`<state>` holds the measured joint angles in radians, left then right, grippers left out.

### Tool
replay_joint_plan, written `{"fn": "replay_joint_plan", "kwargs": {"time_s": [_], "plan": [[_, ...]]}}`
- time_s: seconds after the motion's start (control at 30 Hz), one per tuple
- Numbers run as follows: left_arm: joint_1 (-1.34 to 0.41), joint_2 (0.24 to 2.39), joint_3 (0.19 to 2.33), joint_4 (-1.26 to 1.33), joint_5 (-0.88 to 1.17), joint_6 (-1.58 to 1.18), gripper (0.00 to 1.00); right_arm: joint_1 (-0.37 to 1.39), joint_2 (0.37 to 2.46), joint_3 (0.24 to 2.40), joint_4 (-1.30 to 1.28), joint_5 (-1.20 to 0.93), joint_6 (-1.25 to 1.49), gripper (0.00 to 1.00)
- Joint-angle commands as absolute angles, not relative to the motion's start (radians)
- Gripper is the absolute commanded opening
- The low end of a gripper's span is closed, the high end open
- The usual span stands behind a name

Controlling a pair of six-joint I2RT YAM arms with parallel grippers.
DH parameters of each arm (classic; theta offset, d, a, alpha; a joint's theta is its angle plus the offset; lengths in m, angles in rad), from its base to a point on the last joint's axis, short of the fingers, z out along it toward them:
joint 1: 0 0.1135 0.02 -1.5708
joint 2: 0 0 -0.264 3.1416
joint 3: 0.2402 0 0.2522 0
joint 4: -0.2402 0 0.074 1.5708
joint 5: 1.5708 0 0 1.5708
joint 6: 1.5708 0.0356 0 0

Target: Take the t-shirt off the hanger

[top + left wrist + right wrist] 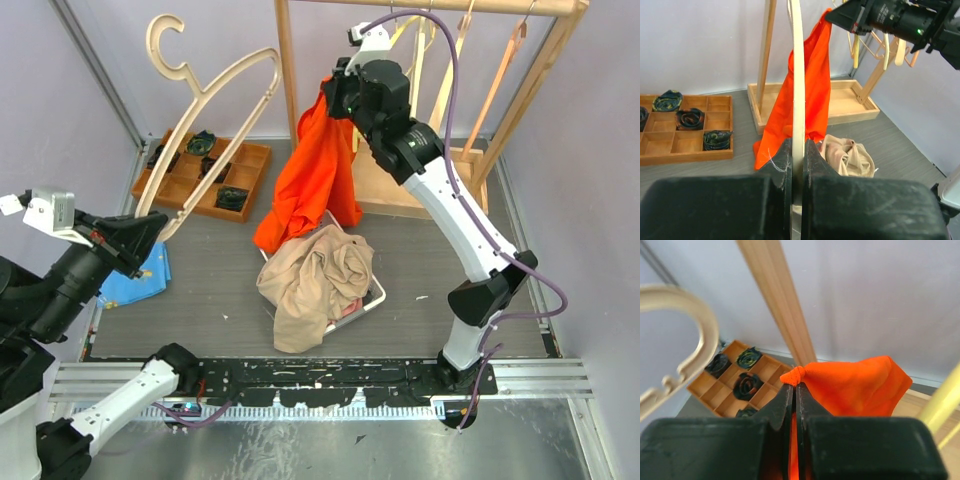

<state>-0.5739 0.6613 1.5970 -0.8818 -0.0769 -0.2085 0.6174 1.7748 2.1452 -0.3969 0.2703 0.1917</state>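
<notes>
The orange t-shirt [312,172] hangs free of the cream hanger [215,95], dangling over the basket. My right gripper [338,88] is shut on the shirt's top edge, high beside the wooden rack post; its pinch shows in the right wrist view [796,385] with a fold of orange cloth [850,385] bunched above the fingertips. My left gripper [150,228] is shut on the hanger's lower end and holds it up at the left, tilted, hook at top. In the left wrist view [798,150] the hanger bar [797,75] rises between the jaws, with the shirt [810,90] behind it.
A basket [372,296] holds beige clothes [315,280] in the middle. A wooden tray [205,170] of rolled ties sits at back left. A wooden rack [430,110] with more hangers stands at back right. A blue cloth [140,275] lies at the left.
</notes>
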Motion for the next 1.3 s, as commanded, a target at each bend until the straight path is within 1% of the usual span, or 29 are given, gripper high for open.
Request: {"fn": "replay_joint_plan", "kwargs": {"time_s": [0.0, 0.1, 0.27, 0.37, 0.4, 0.73, 1.27], "plan": [[-0.571, 0.712, 1.579, -0.743, -0.134, -0.194, 0.0, 0.618, 1.664, 2.134, -0.292, 0.092, 0.18, 0.01], [-0.573, 0.74, 1.56, -0.697, -0.173, -0.2, 0.0, 0.62, 1.624, 2.13, -0.285, -0.002, 0.177, 0.01], [-0.572, 0.769, 1.534, -0.657, -0.172, -0.213, 0.0, 0.632, 1.557, 2.131, -0.226, -0.178, 0.152, 0.01], [-0.572, 0.77, 1.513, -0.639, -0.178, -0.224, 0.0, 0.643, 1.538, 2.163, -0.206, -0.302, 0.151, 0.01], [-0.572, 0.771, 1.511, -0.635, -0.178, -0.225, 0.0, 0.651, 1.53, 2.182, -0.207, -0.31, 0.155, 0.01], [-0.573, 0.787, 1.529, -0.641, -0.195, -0.246, 0.0, 0.751, 1.438, 2.206, -0.202, -0.217, 0.094, 0.01], [-0.572, 0.827, 1.526, -0.596, -0.175, -0.252, 0.0, 0.776, 1.338, 2.189, -0.178, -0.194, 0.093, 0.01]]}}
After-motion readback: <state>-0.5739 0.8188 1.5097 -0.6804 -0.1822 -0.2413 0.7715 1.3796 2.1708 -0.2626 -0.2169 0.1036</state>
